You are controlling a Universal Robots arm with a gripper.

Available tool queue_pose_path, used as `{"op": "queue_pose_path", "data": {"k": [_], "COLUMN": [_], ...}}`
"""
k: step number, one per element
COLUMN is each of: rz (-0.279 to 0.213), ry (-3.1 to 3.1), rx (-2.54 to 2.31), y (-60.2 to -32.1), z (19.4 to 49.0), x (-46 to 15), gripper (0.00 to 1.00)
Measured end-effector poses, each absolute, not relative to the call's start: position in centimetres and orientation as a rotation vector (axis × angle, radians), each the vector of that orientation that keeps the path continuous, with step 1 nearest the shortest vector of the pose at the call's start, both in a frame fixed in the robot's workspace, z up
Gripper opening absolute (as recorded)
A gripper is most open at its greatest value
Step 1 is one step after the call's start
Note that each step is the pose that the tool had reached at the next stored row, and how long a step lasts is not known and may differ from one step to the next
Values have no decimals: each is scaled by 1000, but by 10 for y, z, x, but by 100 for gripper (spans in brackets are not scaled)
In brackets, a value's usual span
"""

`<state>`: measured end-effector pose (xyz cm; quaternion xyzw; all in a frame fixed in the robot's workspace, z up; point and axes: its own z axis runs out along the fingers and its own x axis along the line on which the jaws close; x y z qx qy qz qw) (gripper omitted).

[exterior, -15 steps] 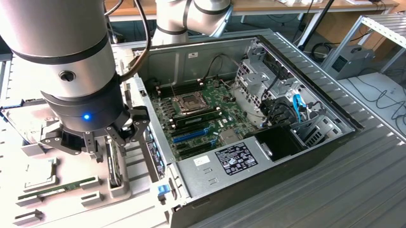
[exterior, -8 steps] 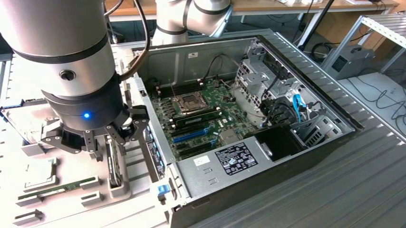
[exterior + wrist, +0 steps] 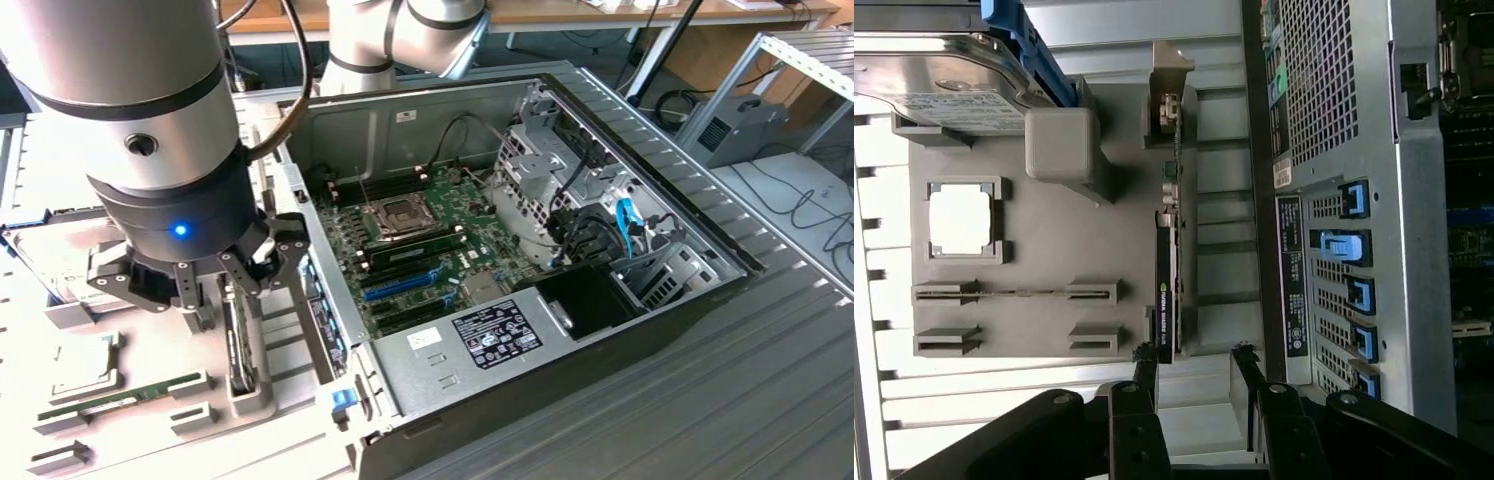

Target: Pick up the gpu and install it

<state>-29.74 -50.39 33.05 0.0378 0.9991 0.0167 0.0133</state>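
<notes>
Bench [image 3: 747, 400] of ridged grey metal carries a big black computer case [image 3: 667, 200], which lies on its side with the cover off. Inside it you can see the green main board [image 3: 441, 230], with a long blue slot [image 3: 400, 285] and a square metal socket [image 3: 396, 217]. The silver power box [image 3: 487, 330] at one end has a black label [image 3: 497, 338] with white writing and a small white sticker [image 3: 424, 338]. Both are too small to read. The robot arm [image 3: 147, 130] is thick and silver, with a black end and a little blue light. It hangs over a grey tray [image 3: 1044, 260] that sits just beside the case. In the wrist view the back of the case has a black strip label [image 3: 1291, 275] with tiny white words that cannot be read, next to some blue clips [image 3: 1354, 197]. A silver hard drive [image 3: 934, 70] in a blue frame [image 3: 1024, 40] rests at one end of the tray, and its white label is too blurry to read. The gpu [image 3: 1166, 280] is not in the computer. It stands on its thin edge in a slot of the tray, dark and slim, with its metal bracket [image 3: 1169, 90] at the far end. It has a small green mark and white letters along its edge, but they are too small to make out. The gripper [image 3: 1194, 365] hangs by the near end of the gpu. Its fingers [image 3: 1146, 365] are part open and pinch nothing. A pale square chip [image 3: 959, 218] and a thin green memory stick [image 3: 120, 398] lie in their own holders on the tray.
</notes>
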Motion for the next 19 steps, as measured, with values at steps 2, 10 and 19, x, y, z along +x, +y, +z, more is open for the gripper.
{"op": "queue_pose_path", "data": {"k": [2,10,19], "rz": [52,52,51], "ry": [3112,3112,3112], "rx": [118,118,118], "y": [-501,-493,-486], "z": [330,327,321], "x": [-297,-298,-300], "gripper": [42,42,42]}}
